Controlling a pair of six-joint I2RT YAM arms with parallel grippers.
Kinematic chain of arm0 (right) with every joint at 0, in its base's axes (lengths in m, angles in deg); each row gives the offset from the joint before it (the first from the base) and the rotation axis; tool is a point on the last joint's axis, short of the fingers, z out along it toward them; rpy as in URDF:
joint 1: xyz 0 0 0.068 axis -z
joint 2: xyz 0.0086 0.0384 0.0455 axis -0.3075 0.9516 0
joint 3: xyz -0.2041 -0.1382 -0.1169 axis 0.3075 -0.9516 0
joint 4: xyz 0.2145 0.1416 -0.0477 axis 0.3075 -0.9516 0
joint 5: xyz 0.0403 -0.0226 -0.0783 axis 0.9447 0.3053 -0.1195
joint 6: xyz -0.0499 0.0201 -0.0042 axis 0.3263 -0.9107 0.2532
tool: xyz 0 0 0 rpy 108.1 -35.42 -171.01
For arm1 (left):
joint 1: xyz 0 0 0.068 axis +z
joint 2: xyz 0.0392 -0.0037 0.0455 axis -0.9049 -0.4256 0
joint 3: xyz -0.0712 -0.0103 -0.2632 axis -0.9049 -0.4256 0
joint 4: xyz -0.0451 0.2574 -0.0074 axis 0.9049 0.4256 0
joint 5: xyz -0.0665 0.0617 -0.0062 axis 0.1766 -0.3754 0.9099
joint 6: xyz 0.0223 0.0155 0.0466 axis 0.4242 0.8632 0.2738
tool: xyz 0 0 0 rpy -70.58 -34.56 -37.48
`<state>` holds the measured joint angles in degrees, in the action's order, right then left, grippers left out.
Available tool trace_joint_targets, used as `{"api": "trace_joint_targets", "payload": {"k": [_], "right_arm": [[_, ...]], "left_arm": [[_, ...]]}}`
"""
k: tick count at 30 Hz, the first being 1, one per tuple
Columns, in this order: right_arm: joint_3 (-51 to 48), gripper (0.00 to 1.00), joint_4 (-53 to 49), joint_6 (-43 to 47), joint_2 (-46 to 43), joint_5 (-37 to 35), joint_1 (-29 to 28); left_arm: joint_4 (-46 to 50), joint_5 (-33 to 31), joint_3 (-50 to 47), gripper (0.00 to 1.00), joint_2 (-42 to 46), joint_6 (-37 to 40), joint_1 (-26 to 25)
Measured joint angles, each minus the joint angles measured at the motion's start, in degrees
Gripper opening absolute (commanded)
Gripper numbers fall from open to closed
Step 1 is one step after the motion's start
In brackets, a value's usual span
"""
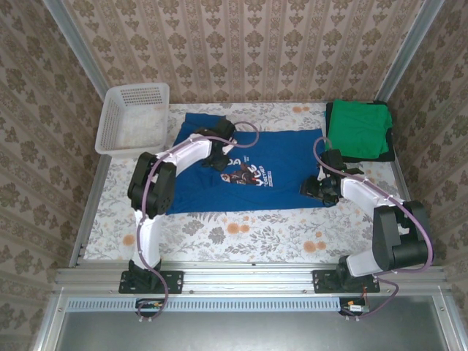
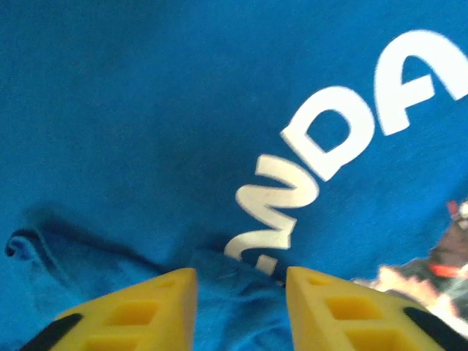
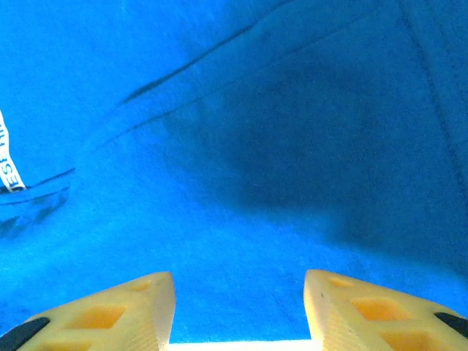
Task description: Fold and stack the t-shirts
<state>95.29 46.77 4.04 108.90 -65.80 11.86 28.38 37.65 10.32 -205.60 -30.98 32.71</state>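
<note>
Royal-blue t-shirt (image 1: pixel 252 172) lies spread flat at centre of the worktop (image 1: pixel 241 234), graphic up. Left gripper (image 2: pixel 241 307) is down on its 10 o'clock part beside the white lettering (image 2: pixel 329 139); jaws are partly apart with a ridge of blue cloth between, and I cannot tell if it is pinched. Right gripper (image 3: pixel 239 307) is at the shirt's 3 o'clock edge, jaws wide apart, holding nothing. Folded green t-shirt (image 1: pixel 358 130) sits at 1 o'clock, white basket (image 1: pixel 135 117) at 10 o'clock.

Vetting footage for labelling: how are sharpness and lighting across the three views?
Top external: evenly lit and sharp, blue t-shirt and green t-shirt crisp. Left wrist: white lettering soft-edged, slightly blurred. Right wrist: a broad dark shadow across the blue t-shirt, a washed-out bright strip at the bottom edge between the jaws.
</note>
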Motion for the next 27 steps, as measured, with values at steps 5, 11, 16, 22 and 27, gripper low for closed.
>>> {"api": "trace_joint_targets", "payload": {"k": [5, 11, 16, 22, 27], "right_arm": [[-0.28, 0.52, 0.02, 0.0, 0.0, 0.0, 0.0], [-0.28, 0.52, 0.02, 0.0, 0.0, 0.0, 0.0], [-0.28, 0.52, 0.02, -0.02, -0.02, 0.0, 0.0], [-0.31, 0.52, 0.04, -0.02, -0.02, 0.0, 0.0], [-0.39, 0.52, 0.39, -0.17, -0.02, 0.0, 0.0]], "left_arm": [[-2.67, 2.91, -4.9, 0.52, 1.6, -4.9, 3.89], [-2.89, 5.4, -5.22, 0.35, 0.72, -6.84, 4.44], [-2.84, 8.2, -4.57, 0.16, 0.68, -6.91, 4.33], [-2.82, 8.55, -2.23, 0.05, 0.68, -5.01, 3.54], [-3.87, 8.61, -1.36, 0.05, 0.74, -1.4, 2.21]]}}
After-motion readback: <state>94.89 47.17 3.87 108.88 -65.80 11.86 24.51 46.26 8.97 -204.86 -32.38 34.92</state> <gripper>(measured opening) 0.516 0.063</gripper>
